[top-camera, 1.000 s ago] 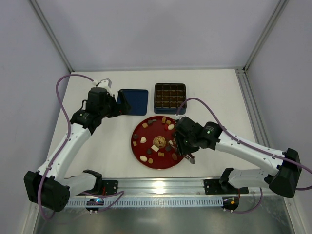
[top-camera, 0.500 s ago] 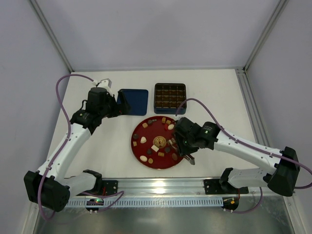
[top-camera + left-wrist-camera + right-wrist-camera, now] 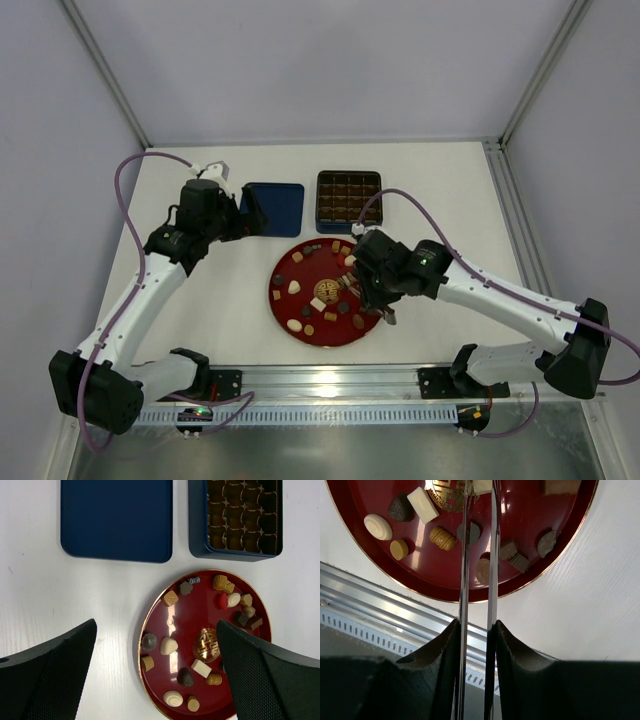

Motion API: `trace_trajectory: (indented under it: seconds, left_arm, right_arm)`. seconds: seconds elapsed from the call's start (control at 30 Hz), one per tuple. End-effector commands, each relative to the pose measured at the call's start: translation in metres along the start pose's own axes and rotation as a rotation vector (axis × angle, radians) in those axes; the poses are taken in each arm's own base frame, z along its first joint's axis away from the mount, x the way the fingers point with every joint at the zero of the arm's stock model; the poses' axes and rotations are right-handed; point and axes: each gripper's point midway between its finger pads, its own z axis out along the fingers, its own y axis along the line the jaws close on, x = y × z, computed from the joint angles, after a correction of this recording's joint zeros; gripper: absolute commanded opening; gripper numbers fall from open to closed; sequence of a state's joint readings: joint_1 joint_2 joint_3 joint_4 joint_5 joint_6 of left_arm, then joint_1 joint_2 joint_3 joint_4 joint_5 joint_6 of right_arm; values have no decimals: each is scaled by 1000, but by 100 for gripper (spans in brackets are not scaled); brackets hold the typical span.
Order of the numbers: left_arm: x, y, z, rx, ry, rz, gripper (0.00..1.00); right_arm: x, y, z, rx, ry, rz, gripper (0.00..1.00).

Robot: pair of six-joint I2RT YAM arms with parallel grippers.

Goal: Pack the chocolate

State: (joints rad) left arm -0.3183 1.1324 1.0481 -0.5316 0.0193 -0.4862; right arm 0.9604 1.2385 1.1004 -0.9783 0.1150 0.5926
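The chocolates [image 3: 169, 645] are lying scattered on the red plate [image 3: 192, 612] on the bench [image 3: 40, 590], near the blue tin [image 3: 235, 555] and the lid [image 3: 116, 520] beside it. The left pincer [image 3: 156, 624] is hovering above the bench, fingers spread wide. The right pincer [image 3: 479, 495] is reaching over the plate, its thin blades standing narrowly apart. A cream piece [image 3: 482, 484] is showing between them at the picture's edge; whether they are gripping it, I cannot tell.

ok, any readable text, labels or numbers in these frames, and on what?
No legible words or numbers anywhere.
Gold emblem at the centre of the red plate: an ornamental sign, too blurred to read.
Blue lid and tin: plain, no print visible.
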Motion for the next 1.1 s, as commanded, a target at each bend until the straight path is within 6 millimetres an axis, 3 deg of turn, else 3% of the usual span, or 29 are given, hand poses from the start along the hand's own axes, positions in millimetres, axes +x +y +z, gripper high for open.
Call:
trace_trajectory:
  seconds: [0.0, 0.2, 0.3, 0.53, 0.63, 0.67, 0.8, 0.93, 1.0, 1.07]
  left_arm:
    - [-9, 0, -1, -1, -37, 7, 100]
    - [-9, 1, -1, -1, -37, 7, 100]
    - [-8, 0, -1, 1, -33, 5, 100]
    - [-7, 0, 1, 2, -27, 3, 100]
    - [-8, -1, 1, 5, -27, 5, 100]
    - [-8, -1, 1, 6, -29, 5, 100]
    - [-8, -1, 2, 5, -26, 3, 100]
    - [-9, 0, 1, -2, -33, 5, 100]
    - [-9, 0, 1, -1, -32, 9, 100]
    - [-9, 0, 1, -3, -33, 8, 100]
  right_arm:
    - [-21, 5, -10, 1, -57, -16, 33]
    - [-52, 8, -16, -50, -109, 10, 33]
    - [-77, 5, -19, -75, -147, 42, 33]
    - [-159, -19, -25, -59, -288, 84, 33]
    - [-194, -30, -20, -40, -336, 106, 33]
    - [-203, -37, -8, -19, -324, 114, 33]
    - [-249, -38, 0, -26, -378, 123, 33]
    - [-277, -38, 20, -29, -382, 129, 33]
    - [-291, -38, 19, -28, -404, 128, 33]
    - [-295, -40, 34, -20, -384, 129, 33]
